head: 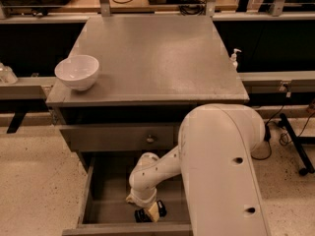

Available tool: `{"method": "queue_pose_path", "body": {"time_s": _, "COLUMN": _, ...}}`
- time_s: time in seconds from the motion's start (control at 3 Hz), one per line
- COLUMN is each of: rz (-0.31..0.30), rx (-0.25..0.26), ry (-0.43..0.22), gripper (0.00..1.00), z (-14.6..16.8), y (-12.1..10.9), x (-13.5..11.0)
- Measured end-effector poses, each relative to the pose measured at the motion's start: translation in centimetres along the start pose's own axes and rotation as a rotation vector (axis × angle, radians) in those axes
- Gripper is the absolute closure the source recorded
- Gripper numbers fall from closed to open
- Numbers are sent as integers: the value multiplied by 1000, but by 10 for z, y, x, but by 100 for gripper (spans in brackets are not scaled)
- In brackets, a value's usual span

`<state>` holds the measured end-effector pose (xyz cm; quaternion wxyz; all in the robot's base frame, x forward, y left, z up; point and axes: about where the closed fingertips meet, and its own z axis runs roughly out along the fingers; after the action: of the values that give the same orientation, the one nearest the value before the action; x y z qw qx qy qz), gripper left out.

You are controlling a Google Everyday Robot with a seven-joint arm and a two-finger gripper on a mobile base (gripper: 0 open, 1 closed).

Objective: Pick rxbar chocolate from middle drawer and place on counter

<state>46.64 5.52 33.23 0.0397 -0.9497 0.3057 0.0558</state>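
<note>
The gripper is lowered into the open middle drawer at the bottom centre of the frame, close to its front wall. It is partly open and closing. Small dark shapes are seen at its tip; whether they are part of it or something else cannot be told. A white bowl is set on the counter, upper left.

Worktop: matt grey, speckled. Bowl: glossy white, smooth. My arm: smooth off-white shell, slight sheen. My gripper, low inside the middle drawer: cream and black parts. Drawer walls: matt grey.
</note>
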Motion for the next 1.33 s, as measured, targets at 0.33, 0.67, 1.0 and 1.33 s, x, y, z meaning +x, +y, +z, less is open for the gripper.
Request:
{"method": "queue_pose_path", "body": {"time_s": 0.33, "rz": 0, "rx": 0, "ry": 0, "gripper": 82, "z": -9, "y": 0, "x": -1}}
{"method": "queue_pose_path", "body": {"time_s": 0.67, "rz": 0, "rx": 0, "ry": 0, "gripper": 100, "z": -14, "y": -1, "x": -2}}
{"method": "queue_pose_path", "body": {"time_s": 1.0, "rz": -18, "rx": 107, "ry": -2, "gripper": 100, "z": -52, "y": -8, "x": -11}}
{"method": "queue_pose_path", "body": {"time_s": 1.33, "rz": -52, "rx": 323, "ry": 34, "gripper": 100, "z": -150, "y": -9, "x": -26}}
